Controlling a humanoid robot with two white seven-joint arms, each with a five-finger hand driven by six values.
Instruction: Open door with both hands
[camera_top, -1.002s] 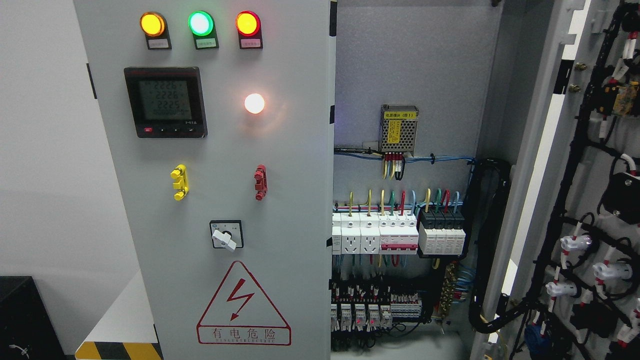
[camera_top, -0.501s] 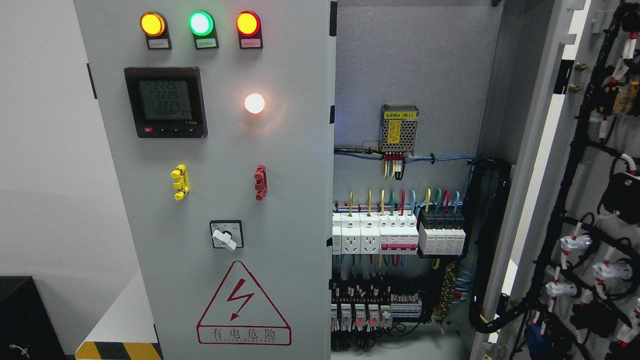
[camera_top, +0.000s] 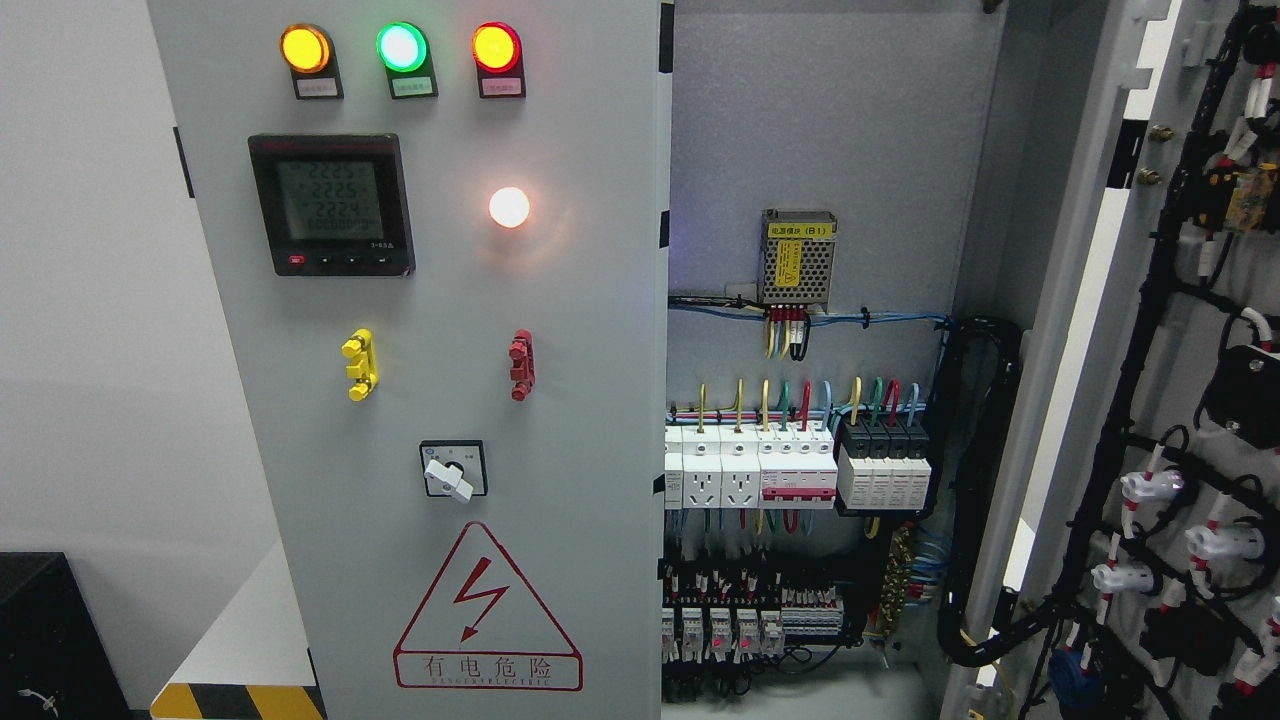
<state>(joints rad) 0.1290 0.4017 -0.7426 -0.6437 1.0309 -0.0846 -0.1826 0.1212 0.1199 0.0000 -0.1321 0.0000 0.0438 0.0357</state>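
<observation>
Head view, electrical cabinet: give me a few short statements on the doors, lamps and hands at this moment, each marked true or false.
1. The right door stands swung open, its wired inner side showing. True.
2. The left door is swung wide open too. False: it faces the camera and covers its half of the cabinet.
3. Three round indicator lamps are lit along the top of the left door. True.
4. A robot hand grips the yellow handle. False: no hand or arm is in view.
5. The rotary switch sits above the digital meter. False: it sits below the meter, just above the red warning triangle.
</observation>
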